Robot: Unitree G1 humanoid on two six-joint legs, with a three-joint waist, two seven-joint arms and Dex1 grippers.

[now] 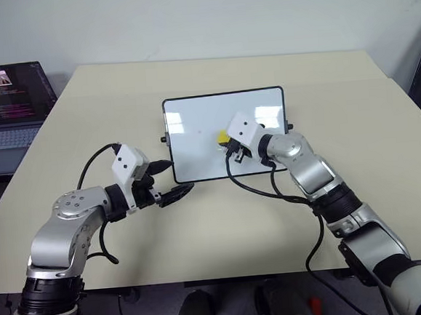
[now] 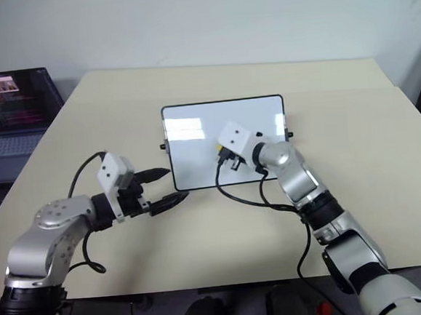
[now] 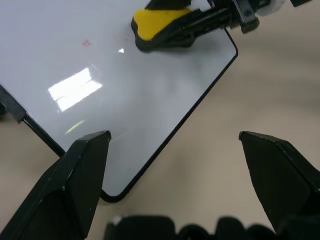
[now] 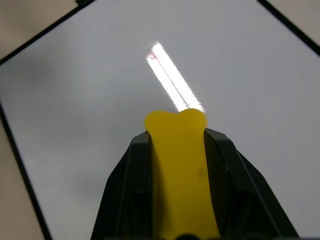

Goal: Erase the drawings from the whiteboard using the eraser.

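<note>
The whiteboard (image 1: pixel 195 151) stands tilted in the middle of the table, glossy white with a thin black frame. My right gripper (image 1: pixel 228 146) is over its middle, shut on the yellow eraser (image 1: pixel 223 136), which shows between the black fingers in the right wrist view (image 4: pixel 177 165). The eraser's end is at the board's surface. Of the drawings, one tiny red speck (image 3: pixel 86 43) shows on the board, a little way from the eraser (image 3: pixel 160 25). My left gripper (image 1: pixel 177 177) stands open at the board's near left corner, with nothing between its fingers (image 3: pixel 82 170).
An open laptop (image 1: pixel 6 108) sits at the far left, off the beige table (image 1: pixel 104 100). Black cables (image 1: pixel 271 189) loop from my right wrist over the table in front of the board. White glare patches (image 3: pixel 75 89) lie on the board.
</note>
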